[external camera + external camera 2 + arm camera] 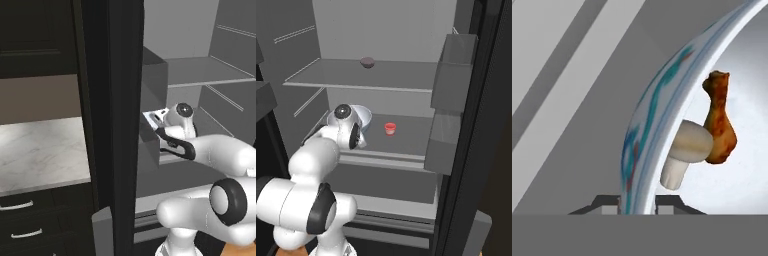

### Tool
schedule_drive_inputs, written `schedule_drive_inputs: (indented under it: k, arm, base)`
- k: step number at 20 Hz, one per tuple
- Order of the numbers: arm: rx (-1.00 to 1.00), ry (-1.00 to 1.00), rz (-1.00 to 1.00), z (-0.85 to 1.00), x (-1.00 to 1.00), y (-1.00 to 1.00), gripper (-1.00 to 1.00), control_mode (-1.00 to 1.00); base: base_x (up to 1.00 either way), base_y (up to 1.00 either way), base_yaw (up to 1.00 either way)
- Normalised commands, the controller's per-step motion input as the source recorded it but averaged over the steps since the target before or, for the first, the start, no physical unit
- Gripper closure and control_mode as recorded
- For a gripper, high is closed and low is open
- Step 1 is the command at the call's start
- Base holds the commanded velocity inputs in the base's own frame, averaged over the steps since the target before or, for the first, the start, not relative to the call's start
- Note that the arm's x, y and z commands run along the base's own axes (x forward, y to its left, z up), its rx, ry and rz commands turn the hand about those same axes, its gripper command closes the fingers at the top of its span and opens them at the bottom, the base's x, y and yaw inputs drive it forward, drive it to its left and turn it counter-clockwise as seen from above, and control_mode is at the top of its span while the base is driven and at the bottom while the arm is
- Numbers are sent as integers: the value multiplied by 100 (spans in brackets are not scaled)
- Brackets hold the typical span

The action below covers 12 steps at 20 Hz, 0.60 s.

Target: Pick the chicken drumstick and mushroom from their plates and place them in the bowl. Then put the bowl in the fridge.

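White bowl [643, 131], one drumstick [719, 122], one mushroom [684, 152]

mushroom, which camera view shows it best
The hand view: the mushroom sits close up inside the bowl, touching the chicken drumstick. The right base view gives just the bowl's rim; its contents are hidden.

Glossy white arm [311, 165], black joints

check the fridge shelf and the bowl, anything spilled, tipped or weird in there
Nothing stands out. The bowl sits on the middle fridge shelf, with the drumstick and mushroom both inside it, touching. The gripper straddles the bowl's rim. A small red cup stands upright beside it.
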Motion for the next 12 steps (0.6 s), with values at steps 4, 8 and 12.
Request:
schedule_drive_inputs:
  k: [4, 8, 12]
  arm:
    - [1, -2, 0, -6, 32, 4, 100, -100]
    - [2, 0, 0, -6, 35, 5, 100, -100]
    - [3, 0, 0, -11, 31, 6, 100, -100]
  base:
    - [0, 0, 0]
    - [0, 0, 0]
    - [0, 0, 0]
